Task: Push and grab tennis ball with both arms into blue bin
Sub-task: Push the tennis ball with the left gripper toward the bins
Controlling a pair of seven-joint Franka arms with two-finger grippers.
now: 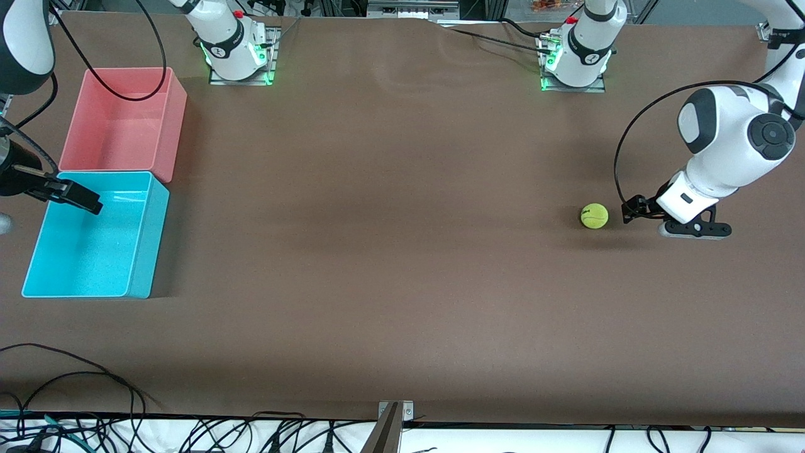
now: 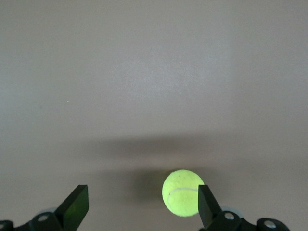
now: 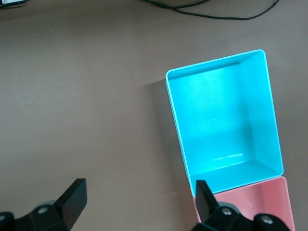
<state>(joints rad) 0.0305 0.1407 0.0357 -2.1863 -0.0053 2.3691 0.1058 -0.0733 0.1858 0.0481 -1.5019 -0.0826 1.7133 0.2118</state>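
Note:
The tennis ball lies on the brown table near the left arm's end. My left gripper hovers well above the table near it, open and holding nothing. In the left wrist view the tennis ball lies just ahead of one fingertip, off the middle of the left gripper. The blue bin stands empty at the right arm's end. My right gripper hangs open over its rim, by the pink bin. In the right wrist view the blue bin lies below the right gripper.
A pink bin, also empty, touches the blue bin on the side farther from the front camera; it is the pink bin at the right wrist view's edge. Black cables and a metal bracket lie at the table's near edge.

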